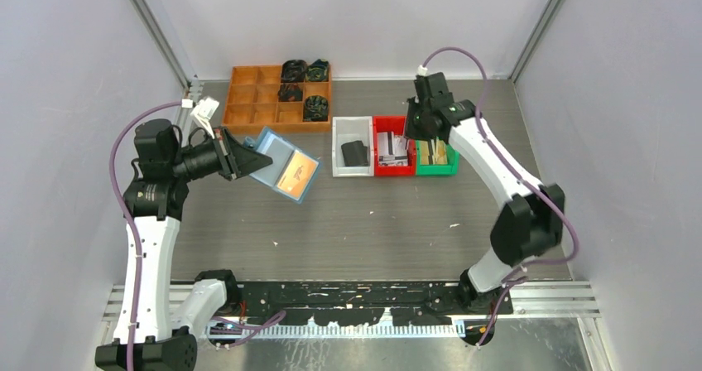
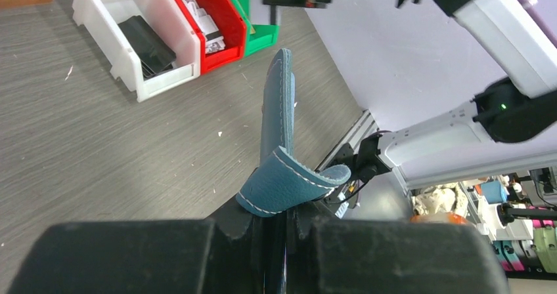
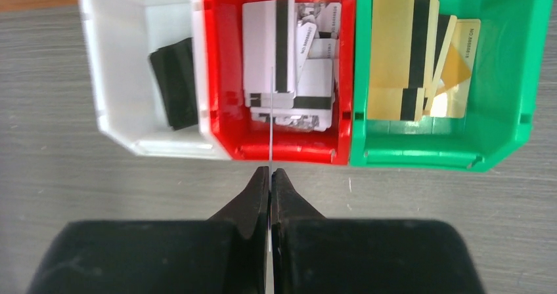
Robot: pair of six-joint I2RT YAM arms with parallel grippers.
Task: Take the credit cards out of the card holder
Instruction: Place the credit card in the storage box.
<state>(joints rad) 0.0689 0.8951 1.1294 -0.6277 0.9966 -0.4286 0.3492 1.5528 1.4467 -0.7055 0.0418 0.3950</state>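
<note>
Card holder [image 2: 276,117] clamped in left tool [image 2: 281,223], lifted off worktop [image 2: 98,143], flap curling. Right tool [image 3: 270,178] pinched together on credit card [image 3: 270,104], edge-on above red bin [image 3: 220,64].

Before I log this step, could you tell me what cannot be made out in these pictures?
- Credit card in the right gripper: edge-on in the right wrist view, face unseen.
- Card holder in the left gripper: pockets hidden, edge-on in left wrist view.
- Orange tray contents: too small, top view.
</note>
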